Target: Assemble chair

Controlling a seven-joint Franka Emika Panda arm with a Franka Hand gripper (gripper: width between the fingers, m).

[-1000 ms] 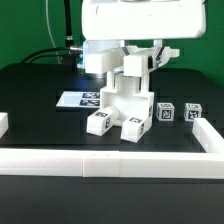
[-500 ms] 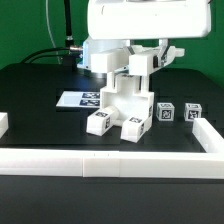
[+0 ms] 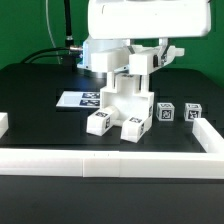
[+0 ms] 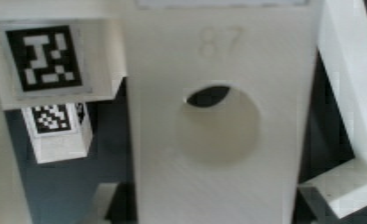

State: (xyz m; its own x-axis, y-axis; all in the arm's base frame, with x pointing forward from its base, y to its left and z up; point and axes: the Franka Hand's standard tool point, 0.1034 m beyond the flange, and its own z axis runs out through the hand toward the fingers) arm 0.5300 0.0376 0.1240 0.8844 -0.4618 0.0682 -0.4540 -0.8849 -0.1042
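Here's the chair (image 3: 124,98), half built, standing upright in the middle of the black surface (image 3: 40,125); two tagged feet point at the camera, one at (image 3: 100,123) and its neighbour at (image 3: 133,125), both flat on the surface. The big white arm (image 3: 135,25) hangs right over it; the gripper (image 3: 140,63) is down on the topmost part of the build, its jaws narrowed onto the level panel (image 4: 215,140) between them.

Over to the wrist view: that panel fills the frame, pale and flat, with a dark oval hole (image 4: 206,97) in its upper half; one finger (image 4: 349,188) sits against the panel's edge and a darker one shows on the opposite side, so it's a grip on the panel, jaws about halfway in. Beside the panel, a large square tag (image 4: 50,55) and a smaller one (image 4: 52,118) on other white pieces.

Back outside: the marker board (image 3: 78,98) lies flat just beside the chair, on the exterior view's left, partly behind it; two small tagged blocks (image 3: 165,112) and (image 3: 191,112) sit side by side near the chair on the exterior view's right, apart from it and from each other; the low white border wall (image 3: 110,160) runs across the front.
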